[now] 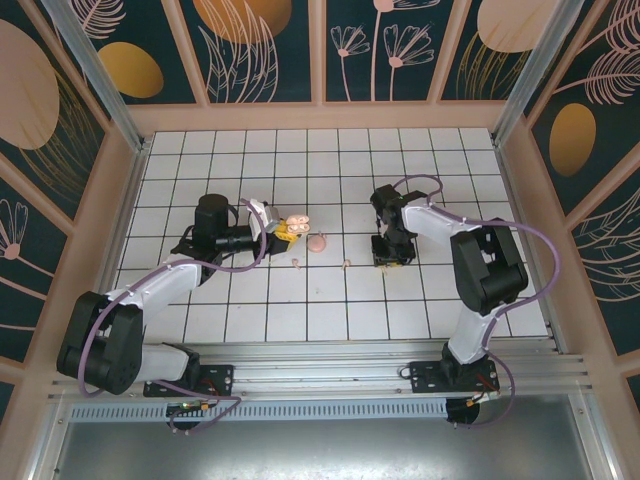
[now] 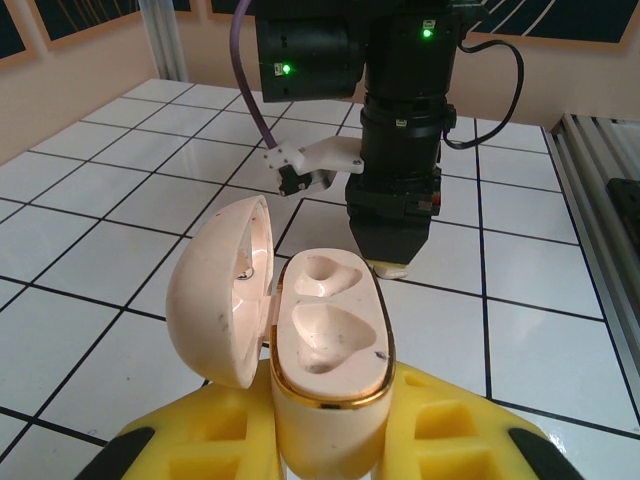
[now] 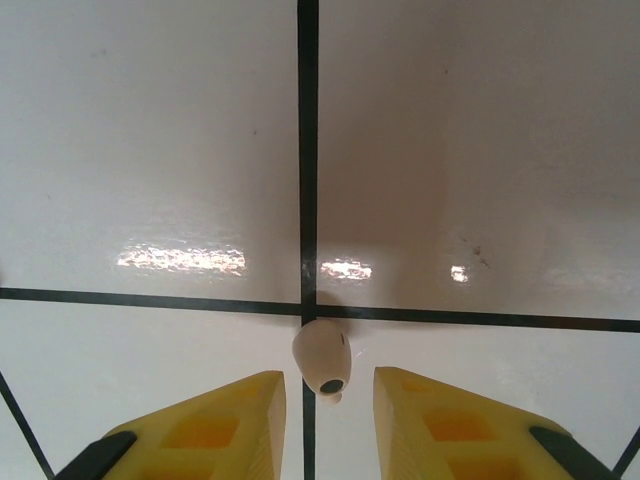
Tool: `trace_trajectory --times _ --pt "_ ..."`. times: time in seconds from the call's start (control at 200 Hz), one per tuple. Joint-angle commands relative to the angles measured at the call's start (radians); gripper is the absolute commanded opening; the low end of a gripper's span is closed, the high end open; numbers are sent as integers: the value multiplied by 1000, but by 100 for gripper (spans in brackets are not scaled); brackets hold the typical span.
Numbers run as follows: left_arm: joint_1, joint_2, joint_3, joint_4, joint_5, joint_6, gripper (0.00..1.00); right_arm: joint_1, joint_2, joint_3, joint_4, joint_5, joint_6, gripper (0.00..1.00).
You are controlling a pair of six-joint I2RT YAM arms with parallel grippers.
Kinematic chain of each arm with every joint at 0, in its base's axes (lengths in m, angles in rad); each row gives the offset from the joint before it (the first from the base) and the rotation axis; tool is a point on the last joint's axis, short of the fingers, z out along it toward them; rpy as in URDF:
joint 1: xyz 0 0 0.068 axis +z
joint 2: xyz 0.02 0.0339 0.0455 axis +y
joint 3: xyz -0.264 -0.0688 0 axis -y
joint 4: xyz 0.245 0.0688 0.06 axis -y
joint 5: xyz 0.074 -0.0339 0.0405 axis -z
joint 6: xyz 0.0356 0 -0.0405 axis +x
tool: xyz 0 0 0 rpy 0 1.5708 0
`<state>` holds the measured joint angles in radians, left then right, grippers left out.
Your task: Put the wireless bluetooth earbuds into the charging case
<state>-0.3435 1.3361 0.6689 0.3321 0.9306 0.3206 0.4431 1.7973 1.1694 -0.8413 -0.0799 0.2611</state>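
Observation:
The charging case [image 2: 332, 335] is pale pink with a gold rim, and my left gripper [image 2: 325, 410] is shut on its lower body. Its lid [image 2: 222, 290] hangs open to the left and both wells are empty. From above, this gripper [image 1: 287, 232] sits left of centre with the case [image 1: 297, 225] at its tip. One earbud [image 3: 322, 358] lies on a black grid line. My right gripper [image 3: 330, 375] stands open over it, a yellow finger on each side with a gap to the bud. The left wrist view shows that bud [image 2: 392, 268] under the right arm's tip [image 1: 390, 256].
A small pink rounded thing [image 1: 318, 241] lies on the tiles just right of the left gripper. Two pale specks [image 1: 298, 263] [image 1: 347, 264] lie nearer the front. Wooden-framed walls enclose the white tiled floor [image 1: 330, 310], with a metal rail [image 1: 330, 365] along the near edge.

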Motion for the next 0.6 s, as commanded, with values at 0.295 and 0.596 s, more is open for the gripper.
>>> trace_trajectory --times 0.295,0.596 --pt "-5 4 26 -4 11 13 5 8 51 1 29 -16 -28 26" --pt "-5 4 25 -10 11 12 5 3 67 -15 62 -26 -35 25"
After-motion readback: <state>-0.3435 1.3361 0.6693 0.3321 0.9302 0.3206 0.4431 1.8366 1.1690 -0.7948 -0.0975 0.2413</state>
